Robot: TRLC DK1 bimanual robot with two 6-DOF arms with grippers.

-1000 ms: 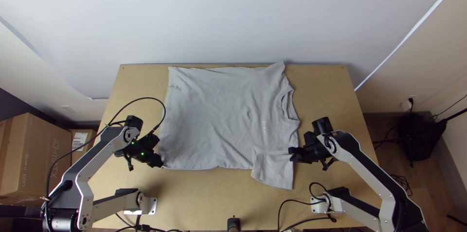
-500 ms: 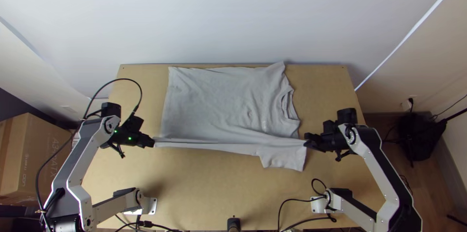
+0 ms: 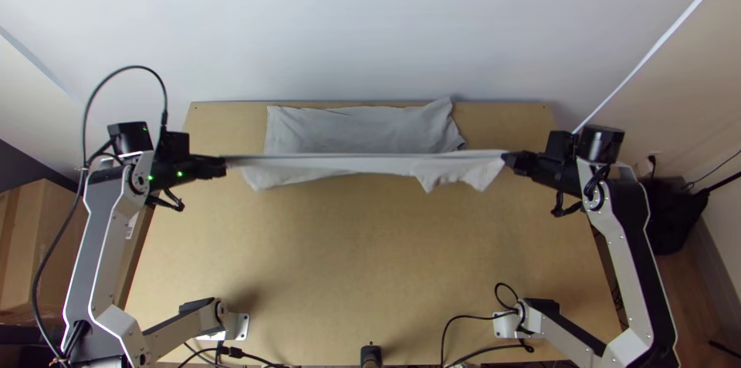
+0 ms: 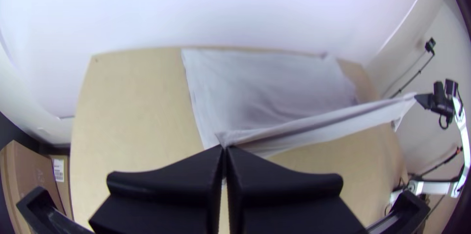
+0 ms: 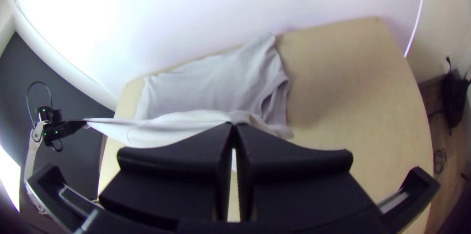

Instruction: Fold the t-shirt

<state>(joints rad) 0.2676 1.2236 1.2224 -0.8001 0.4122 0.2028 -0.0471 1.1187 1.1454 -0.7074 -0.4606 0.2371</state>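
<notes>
We record the grey t-shirt at the upper centre of the top view: its far part lies spread on the light wooden table, while its near edge is raised and drawn into a taut band across the frame. At centre left, we see the left gripper closed on one end of this band; in its wrist view the flat black fingers meet on the cloth. At centre right, the right gripper is likewise closed on the opposite end, by the drooping sleeve. We note a cardboard box at left.
</notes>
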